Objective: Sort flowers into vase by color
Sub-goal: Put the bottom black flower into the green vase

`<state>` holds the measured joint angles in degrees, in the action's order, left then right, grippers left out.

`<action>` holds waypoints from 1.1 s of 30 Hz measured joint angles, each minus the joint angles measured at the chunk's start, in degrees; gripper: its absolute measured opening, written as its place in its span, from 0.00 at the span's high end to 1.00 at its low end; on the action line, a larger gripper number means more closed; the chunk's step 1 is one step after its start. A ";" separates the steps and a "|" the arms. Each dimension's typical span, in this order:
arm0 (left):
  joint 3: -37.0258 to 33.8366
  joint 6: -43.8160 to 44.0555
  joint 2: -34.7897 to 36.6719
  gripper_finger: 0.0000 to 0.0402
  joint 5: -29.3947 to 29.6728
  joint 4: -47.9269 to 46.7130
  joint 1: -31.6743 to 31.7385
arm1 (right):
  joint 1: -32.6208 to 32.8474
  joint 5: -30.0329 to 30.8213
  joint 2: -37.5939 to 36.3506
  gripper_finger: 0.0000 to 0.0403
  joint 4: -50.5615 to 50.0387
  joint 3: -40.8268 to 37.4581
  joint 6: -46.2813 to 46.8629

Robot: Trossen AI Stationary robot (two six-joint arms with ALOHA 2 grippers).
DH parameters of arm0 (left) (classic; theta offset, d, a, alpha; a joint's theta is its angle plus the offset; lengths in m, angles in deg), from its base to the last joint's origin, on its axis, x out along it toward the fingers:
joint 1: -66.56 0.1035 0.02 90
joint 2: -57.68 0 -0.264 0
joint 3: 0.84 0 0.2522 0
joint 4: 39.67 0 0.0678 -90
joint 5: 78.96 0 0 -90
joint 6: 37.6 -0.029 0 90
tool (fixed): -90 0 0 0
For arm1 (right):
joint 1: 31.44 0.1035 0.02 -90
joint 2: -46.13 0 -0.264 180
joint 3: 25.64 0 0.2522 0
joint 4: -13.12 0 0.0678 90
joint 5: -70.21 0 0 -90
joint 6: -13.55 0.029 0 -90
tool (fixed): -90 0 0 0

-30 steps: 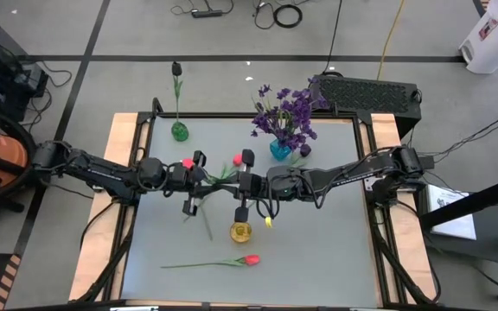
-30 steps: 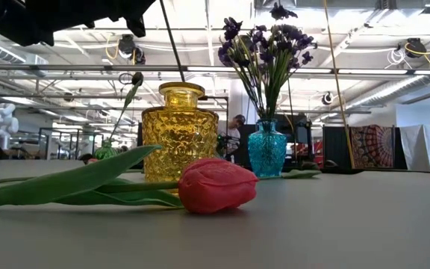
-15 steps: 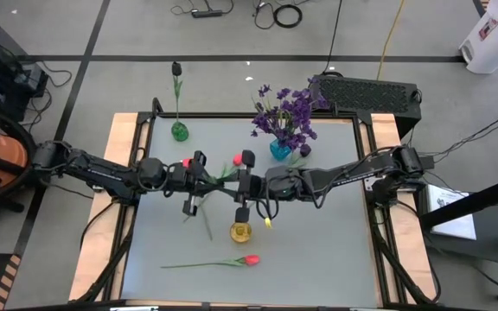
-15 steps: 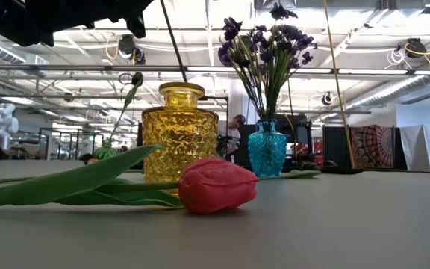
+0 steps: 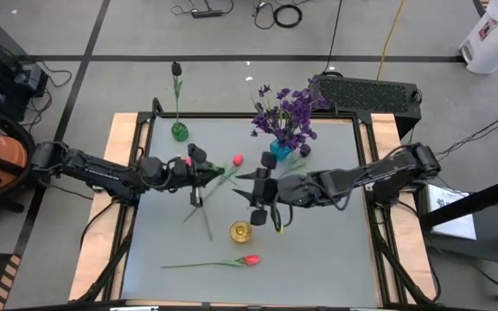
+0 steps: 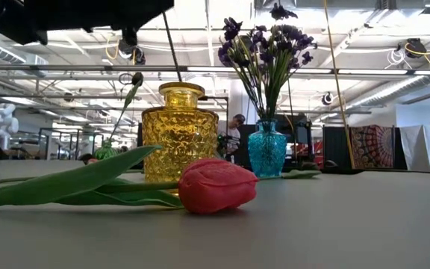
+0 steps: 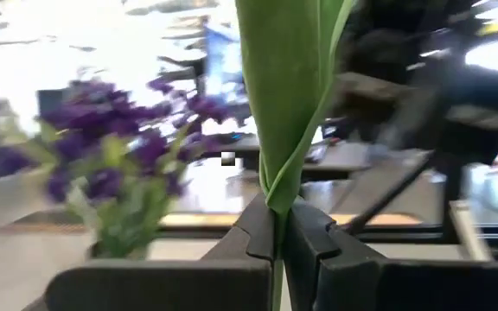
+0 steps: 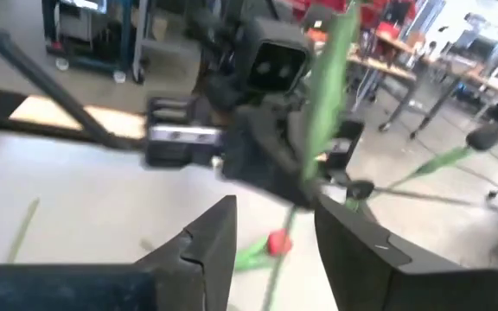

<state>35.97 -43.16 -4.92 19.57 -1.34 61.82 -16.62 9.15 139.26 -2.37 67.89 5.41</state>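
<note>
A ribbed yellow glass vase [image 5: 241, 231] stands mid-table, a red tulip with a green stem [image 5: 232, 261] lying nearer. Far left is a small green vase [image 5: 179, 131]; far right, a teal vase [image 5: 280, 150] holding purple clustered flowers [image 5: 285, 114].

Grey tabletop [image 5: 318, 259] with wood side rails. Black keyboard-like box [image 5: 366, 93] at 1 o'clock beyond the tabletop. White bin [image 5: 491, 34] at 2 o'clock; cables [image 5: 279, 12] on floor at 12 o'clock.
</note>
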 joint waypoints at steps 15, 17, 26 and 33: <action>0.00 -11.80 14.44 0.97 27.98 -13.89 0.01 | 12.77 25.21 -1.65 0.63 -29.78 -0.02 19.40; 0.00 -13.66 16.72 0.97 32.47 -15.71 0.16 | 14.46 28.57 -1.65 0.64 -33.94 -0.02 23.29; 0.00 -15.79 26.78 0.97 41.75 -26.24 6.16 | 20.17 37.75 -1.65 0.66 -55.24 -0.02 46.37; -0.02 -13.16 32.64 0.97 40.75 -35.42 14.19 | 22.96 45.43 -1.67 0.66 -66.18 -1.48 65.37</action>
<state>35.95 -56.32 27.71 60.32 -36.76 76.01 6.34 54.58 137.59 -68.55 66.41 70.78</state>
